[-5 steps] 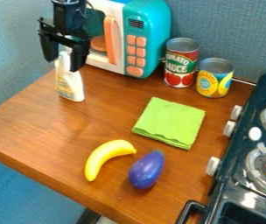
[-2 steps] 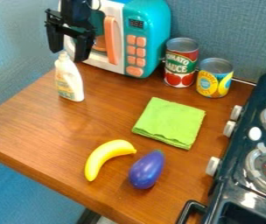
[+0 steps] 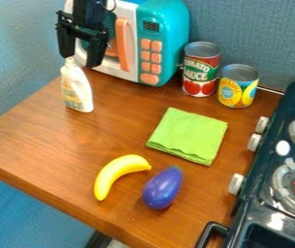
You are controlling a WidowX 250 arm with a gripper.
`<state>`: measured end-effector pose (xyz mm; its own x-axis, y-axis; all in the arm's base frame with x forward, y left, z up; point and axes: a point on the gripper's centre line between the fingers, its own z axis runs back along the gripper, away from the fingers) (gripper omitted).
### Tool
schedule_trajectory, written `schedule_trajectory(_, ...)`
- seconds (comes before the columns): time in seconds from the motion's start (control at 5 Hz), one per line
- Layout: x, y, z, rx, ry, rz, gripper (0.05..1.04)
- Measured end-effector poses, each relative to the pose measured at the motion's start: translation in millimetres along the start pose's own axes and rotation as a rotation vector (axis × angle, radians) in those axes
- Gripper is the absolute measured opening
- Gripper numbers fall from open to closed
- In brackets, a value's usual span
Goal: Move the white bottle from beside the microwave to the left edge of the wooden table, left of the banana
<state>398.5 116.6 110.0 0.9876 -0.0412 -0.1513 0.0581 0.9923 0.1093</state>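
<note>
1. The gripper (image 3: 79, 60) hangs at the 11 o'clock side of the view, in front of the toy microwave (image 3: 171, 46). It is open, with its two fingers standing well apart and nothing held between them.

2. The nearest thing is the white bottle (image 3: 77, 92), which stands upright on the worktop (image 3: 53, 140), at 10 o'clock from the green cloth (image 3: 188, 135). Its cap is just by the lower ends of the fingers; whether they touch it, I cannot say for certain, because one finger hangs so close over the cap.

3. I judge this bottle to be a light, hollow plastic toy, rather stiff, smooth and perhaps a little slippery, but not fragile. Being tall and narrow, it could tip easily if one finger pushes its top.

4. The better place to take hold is the body below the sloping shoulder, with one finger on each side and even pressure. The small cap gives little surface, and a hold there may let the bottle swing.

5. Around the cloth, the tomato can (image 3: 201, 70) stands at 12 o'clock and the yellow can (image 3: 238, 88) at 1 o'clock. The toy stove (image 3: 257, 196) is at 4 o'clock.

6. The purple eggplant (image 3: 163, 188) lies at 7 o'clock from the cloth, and the curved banana (image 3: 116, 173) at 8 o'clock; these two are near each other but apart.
</note>
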Motion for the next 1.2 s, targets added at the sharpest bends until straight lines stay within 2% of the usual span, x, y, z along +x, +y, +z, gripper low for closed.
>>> schedule_trajectory(0.4, -1, 1, -1, 0.002, 0.037, -0.001, 1.001)
schedule_trajectory(0.6, 0, 5, -2, 0.003, 0.025, 0.004, 1.001)
schedule_trajectory(0.8, -5, 18, -4, -0.011, 0.023, 0.027, 0.945)
schedule_trajectory(1.2, -8, 25, -6, -0.036, 0.024, 0.029, 0.382)
